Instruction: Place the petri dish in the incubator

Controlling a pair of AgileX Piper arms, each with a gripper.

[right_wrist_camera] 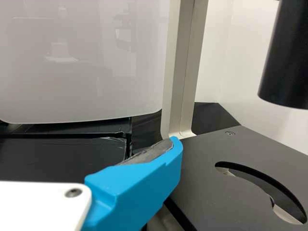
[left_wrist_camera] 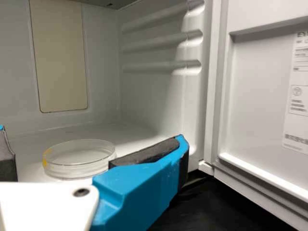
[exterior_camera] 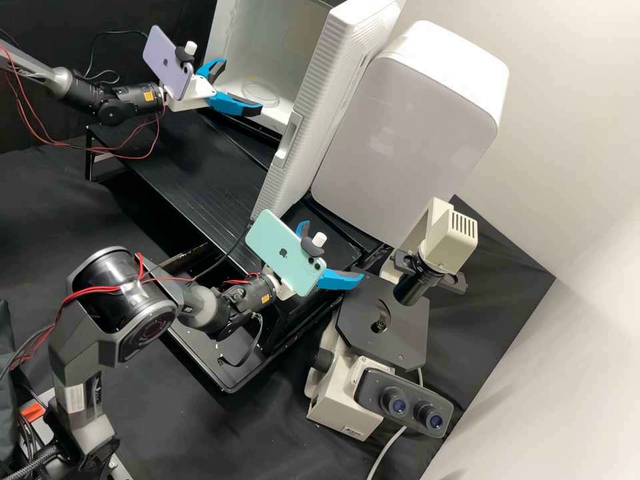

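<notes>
Already inside incubator (left_wrist_camera: pixel 159 96), petri dish (left_wrist_camera: pixel 79 156); left gripper (left_wrist_camera: pixel 91 137) agape

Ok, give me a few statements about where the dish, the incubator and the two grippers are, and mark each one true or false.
1. The petri dish lies on the floor of the incubator. True.
2. The incubator's door is shut. False: it stands open.
3. The left gripper is clamped on the dish. False: it is open, and the dish rests free on the floor.
4. The right gripper is at the edge of the microscope stage. True.
5. The right gripper holds a second dish. False: it is open and empty.
</notes>
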